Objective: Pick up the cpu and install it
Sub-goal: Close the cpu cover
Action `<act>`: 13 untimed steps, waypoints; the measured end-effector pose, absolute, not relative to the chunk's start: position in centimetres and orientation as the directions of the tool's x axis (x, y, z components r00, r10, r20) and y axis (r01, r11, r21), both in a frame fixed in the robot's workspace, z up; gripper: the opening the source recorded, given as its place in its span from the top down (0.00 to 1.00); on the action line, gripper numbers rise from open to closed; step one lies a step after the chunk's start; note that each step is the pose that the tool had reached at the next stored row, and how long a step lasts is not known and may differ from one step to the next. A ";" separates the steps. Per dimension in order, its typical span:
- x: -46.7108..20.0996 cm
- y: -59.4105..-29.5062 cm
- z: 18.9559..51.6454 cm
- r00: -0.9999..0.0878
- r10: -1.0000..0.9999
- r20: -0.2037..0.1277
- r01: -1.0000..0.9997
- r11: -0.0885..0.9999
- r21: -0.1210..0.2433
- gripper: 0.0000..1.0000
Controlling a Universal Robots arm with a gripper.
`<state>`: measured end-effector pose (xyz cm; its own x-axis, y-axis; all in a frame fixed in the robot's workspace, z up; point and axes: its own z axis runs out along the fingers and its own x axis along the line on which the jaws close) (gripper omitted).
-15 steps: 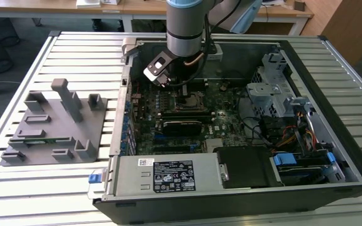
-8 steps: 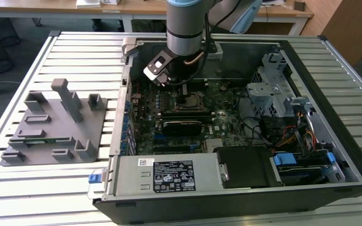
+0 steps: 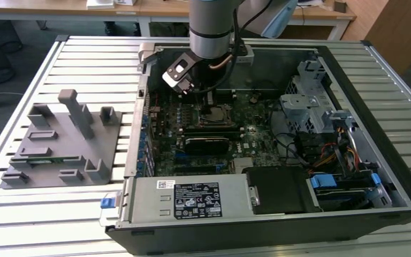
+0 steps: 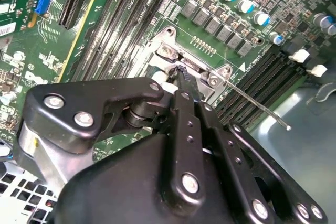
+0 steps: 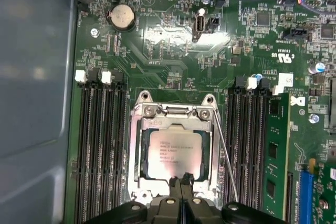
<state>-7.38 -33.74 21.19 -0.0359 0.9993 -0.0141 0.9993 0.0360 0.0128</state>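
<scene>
Gripper (image 5: 181,183) fingers pressed together, tips meeting in a thin seam. The tips sit at one edge of the cpu (image 5: 175,153) and overlap it in the first wrist view. Whether they touch it or hang just above it, cannot tell.

Cpu lies flat inside the socket frame (image 5: 137,145) on the motherboard (image 5: 173,61), silvery top up. Its edge nearest the fingers is hidden by them.

Thin lever rod (image 5: 224,153) slants along one side of the frame. One end is cut off behind the gripper body.

Second wrist view: gripper (image 4: 177,74) linkage covers most of the socket. The rod (image 4: 257,107) sticks out free past it.

Exterior view: arm reaches down into the open computer case (image 3: 263,233). The fingertips show below the wrist hardware. Grey tray (image 3: 45,174) lies outside the case, on the exterior view's left, well apart from the gripper.
</scene>
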 end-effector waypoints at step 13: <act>-5.3 -33.8 21.2 -0.036 0.999 -0.006 0.999 0.036 -0.005 0.89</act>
<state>-5.28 -33.77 21.20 -0.0361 0.9993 -0.0056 0.9993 0.0360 -0.0046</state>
